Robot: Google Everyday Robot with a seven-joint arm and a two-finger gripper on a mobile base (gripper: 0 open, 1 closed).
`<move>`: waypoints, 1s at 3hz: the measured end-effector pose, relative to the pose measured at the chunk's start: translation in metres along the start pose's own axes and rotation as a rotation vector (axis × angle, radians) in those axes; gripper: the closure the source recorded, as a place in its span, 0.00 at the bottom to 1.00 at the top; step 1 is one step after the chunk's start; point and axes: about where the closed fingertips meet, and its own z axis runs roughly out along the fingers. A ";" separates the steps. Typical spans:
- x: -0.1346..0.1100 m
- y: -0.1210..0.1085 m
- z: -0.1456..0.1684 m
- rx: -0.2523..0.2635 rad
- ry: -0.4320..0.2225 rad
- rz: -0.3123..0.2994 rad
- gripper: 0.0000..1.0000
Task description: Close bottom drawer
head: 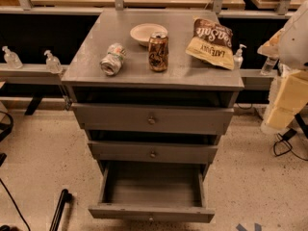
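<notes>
Nearest of all, low and far to the left of the end effector (pixel 280 115): bottom drawer (pixel 151 190), standing right out toward the camera, tray bare inside, slim front with small round knob (pixel 151 219) facing outward. Nothing lying in it to jam the slide, so probably ready for a straight push on that front, back under the cabinet. Not yet touched; task judged unstarted. Further left again, down by the floor, a thin black rod (pixel 60 208), well apart from the drawer. One step back and higher, middle drawer (pixel 153 153), then top drawer (pixel 151 119), both left of the end effector, each a little proud with a dark gap above. Not the target, best left alone. End effector itself at the tip of a pale arm (pixel 292 93) against the right edge, about level with the top drawer and well clear of the cabinet, likely parked aside to keep the drawers in plain sight; spread or pressed together, cannot tell. Up-left of it, on the bench (pixel 192 75): crumpled container (pixel 113 59) on its side, upright brown can (pixel 158 51) just beside, pale bowl (pixel 147 32) behind the can, snack bag (pixel 211 42) flat on the side nearest the end effector. Farthest, along the rail behind, small pump bottles (pixel 52 61) to either side.
</notes>
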 end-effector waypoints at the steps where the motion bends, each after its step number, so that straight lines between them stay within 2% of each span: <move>1: 0.003 -0.004 0.005 -0.002 0.002 0.009 0.00; 2: 0.034 -0.020 0.053 -0.054 0.023 0.083 0.00; 3: 0.075 -0.007 0.105 -0.095 -0.005 0.212 0.00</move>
